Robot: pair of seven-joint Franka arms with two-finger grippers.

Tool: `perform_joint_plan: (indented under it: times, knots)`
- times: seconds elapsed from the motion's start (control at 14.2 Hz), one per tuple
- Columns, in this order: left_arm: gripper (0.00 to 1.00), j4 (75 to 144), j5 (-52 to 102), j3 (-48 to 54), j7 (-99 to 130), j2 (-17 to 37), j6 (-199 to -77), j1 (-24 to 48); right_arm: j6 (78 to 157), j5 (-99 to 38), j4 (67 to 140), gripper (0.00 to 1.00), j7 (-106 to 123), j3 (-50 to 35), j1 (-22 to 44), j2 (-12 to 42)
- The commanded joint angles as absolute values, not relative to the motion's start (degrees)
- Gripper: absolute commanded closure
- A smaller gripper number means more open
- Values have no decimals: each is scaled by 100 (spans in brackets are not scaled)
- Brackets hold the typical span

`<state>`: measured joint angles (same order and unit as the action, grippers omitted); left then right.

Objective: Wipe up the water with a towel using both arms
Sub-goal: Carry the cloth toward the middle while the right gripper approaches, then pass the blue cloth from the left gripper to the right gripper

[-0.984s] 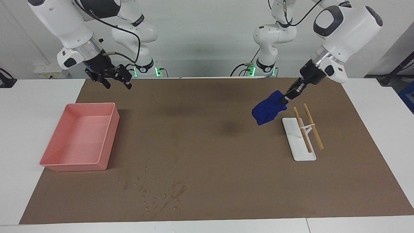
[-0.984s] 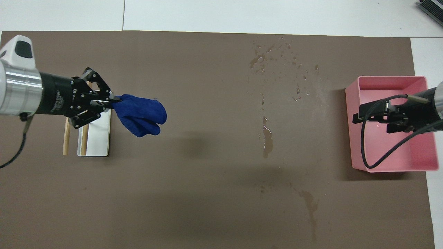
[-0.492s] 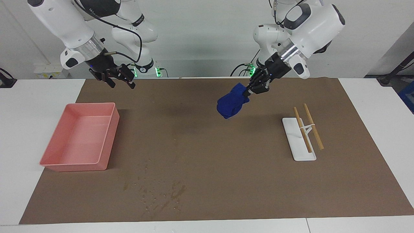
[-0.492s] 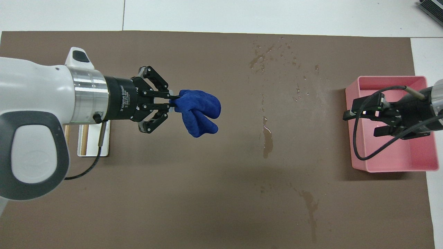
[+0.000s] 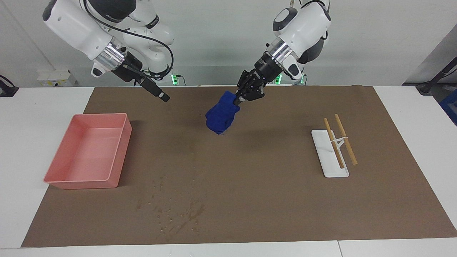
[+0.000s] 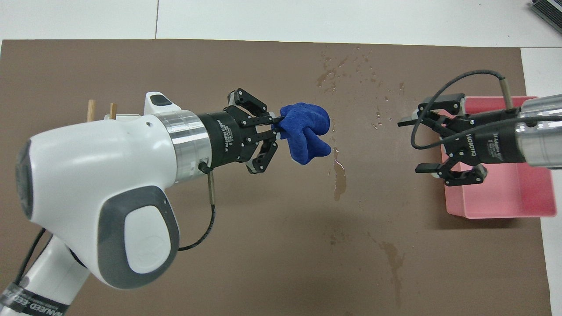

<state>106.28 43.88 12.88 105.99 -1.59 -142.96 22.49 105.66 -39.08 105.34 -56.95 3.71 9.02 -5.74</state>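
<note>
We see a dark blue towel (image 5: 221,117), bunched into a soft lump, hanging in the air over the middle of the brown mat (image 5: 250,200) that covers the bench (image 5: 35,107). It does not touch the mat; a faint shadow lies under it. One corner of the towel is pinched between the fingertips of the left gripper (image 5: 238,100), whose jaws are closed tight on the cloth, so the rest of the towel droops below and ahead of them.

The spilled water (image 5: 178,216) lies on the mat as scattered drops and thin streaks, both farther from and nearer to the robots than the towel, and toward the right arm's end of the bench. In the overhead view one streak (image 6: 339,173) sits just past the hanging towel.

We judge the step in hand to be bringing the towel to the right gripper; no wiping has begun. The next move seems to call for the other arm to take a second corner so the cloth can be spread.

The right gripper (image 5: 154,90) hangs in the air with its jaws wide and empty, over the mat close to the pink tray (image 5: 119,153). The tray rests at the right arm's end. At the left arm's end a white stand (image 5: 323,151) holds two wooden rods (image 5: 339,139).
</note>
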Motion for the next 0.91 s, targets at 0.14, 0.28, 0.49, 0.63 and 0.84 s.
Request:
perform_joint_plan:
  times: [0.14, 0.28, 0.49, 0.63, 0.84]
  knots:
    - [100, 10827, 4518, 1195, 11083, -219, -14976, 2996, 11285, -4280, 11223, 0, -6715, 369, 1661, -826]
    - [100, 10942, 4518, 1195, 11109, -263, -15082, 3216, 11364, -4271, 11232, 0, -6697, 369, 1661, -817]
    - [100, 11118, 4518, 1187, 11074, -351, -15082, 3252, 11382, -4280, 11215, 0, -6671, 369, 1609, -800]
    - [100, 11118, 4518, 1187, 11057, -352, -15073, 3234, 11469, -4289, 11189, 0, -6688, 369, 1574, -782]
    - [100, 11057, 4509, 1195, 11022, -343, -15073, 3418, 11505, -4298, 11171, 0, -6715, 396, 1591, -765]
